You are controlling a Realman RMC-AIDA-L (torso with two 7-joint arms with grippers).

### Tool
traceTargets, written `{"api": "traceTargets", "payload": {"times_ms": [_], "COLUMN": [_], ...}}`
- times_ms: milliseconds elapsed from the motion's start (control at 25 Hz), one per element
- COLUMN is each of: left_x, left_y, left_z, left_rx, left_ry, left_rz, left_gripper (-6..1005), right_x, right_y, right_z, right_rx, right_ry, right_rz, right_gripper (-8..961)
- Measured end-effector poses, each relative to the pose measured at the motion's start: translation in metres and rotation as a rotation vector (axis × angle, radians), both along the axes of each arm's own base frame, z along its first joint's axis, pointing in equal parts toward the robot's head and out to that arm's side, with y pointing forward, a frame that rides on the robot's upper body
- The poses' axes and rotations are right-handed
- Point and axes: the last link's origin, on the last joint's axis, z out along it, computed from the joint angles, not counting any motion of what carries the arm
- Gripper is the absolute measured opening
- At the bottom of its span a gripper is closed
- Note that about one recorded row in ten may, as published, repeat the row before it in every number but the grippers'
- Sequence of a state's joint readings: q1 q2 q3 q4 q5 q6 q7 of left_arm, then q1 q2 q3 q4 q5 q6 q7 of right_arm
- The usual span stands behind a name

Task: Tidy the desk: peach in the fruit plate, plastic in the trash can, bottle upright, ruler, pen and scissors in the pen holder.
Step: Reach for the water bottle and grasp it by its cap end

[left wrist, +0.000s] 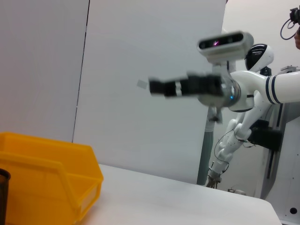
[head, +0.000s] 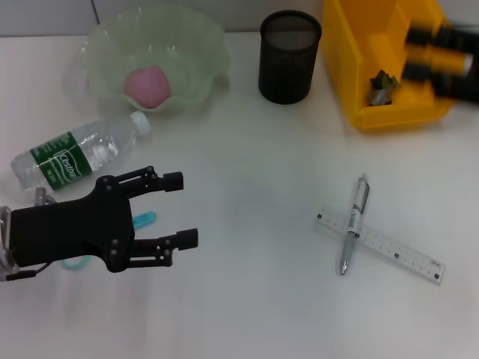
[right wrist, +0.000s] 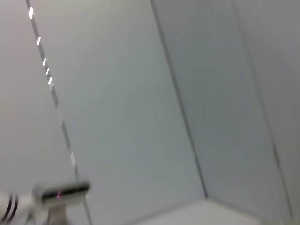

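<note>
The left gripper (head: 182, 209), fingers spread wide and empty, hovers over the scissors (head: 142, 221), with the bottle (head: 78, 158) lying at its 11 o'clock beside the peach (head: 147, 84) in the fruit plate (head: 202, 45). The pen holder (head: 289, 56) stands at 12 o'clock of the desk (head: 254, 299); the pen (head: 355, 224) lies across the ruler (head: 389, 245). The right gripper (head: 419, 52) blurs over the trash can (head: 352, 60) holding plastic (head: 383, 84); its fingers are open.

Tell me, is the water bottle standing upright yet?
No, the water bottle lies on its side on the desk, below the fruit plate.
</note>
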State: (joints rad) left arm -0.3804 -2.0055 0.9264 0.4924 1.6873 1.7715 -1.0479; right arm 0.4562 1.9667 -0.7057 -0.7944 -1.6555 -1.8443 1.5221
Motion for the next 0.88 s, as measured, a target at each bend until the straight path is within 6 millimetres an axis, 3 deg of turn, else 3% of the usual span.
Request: {"api": "traceTargets", "payload": {"times_ms": [200,400,600,880], "left_x": [-0.001,0.0,-0.001,0.0], "left_y": [0.001,0.003,0.005,0.004], "left_z": [0.003,0.005,0.007,0.007], "left_rx": [-0.004,-0.008,-0.012,-0.019], "left_ry": [0.003,0.005,0.01,0.009], "left_rz": [0.001,0.0,0.005,0.006], "left_gripper": [832,831,830,829], "right_x": [0.02,0.028,0.036,0.041], "right_y": [-0.014,-0.023,-0.035,-0.035], "right_z": [-0.022,-0.043,-0.061,-0.074], "right_rx": [-0.042,-0.064,-0.019,-0.006], "right_ry": [-0.131,-0.189,-0.203,-0.197], "right_rz": [0.033,0.072,0.108,0.053], "right_gripper": [685,686,701,723]}}
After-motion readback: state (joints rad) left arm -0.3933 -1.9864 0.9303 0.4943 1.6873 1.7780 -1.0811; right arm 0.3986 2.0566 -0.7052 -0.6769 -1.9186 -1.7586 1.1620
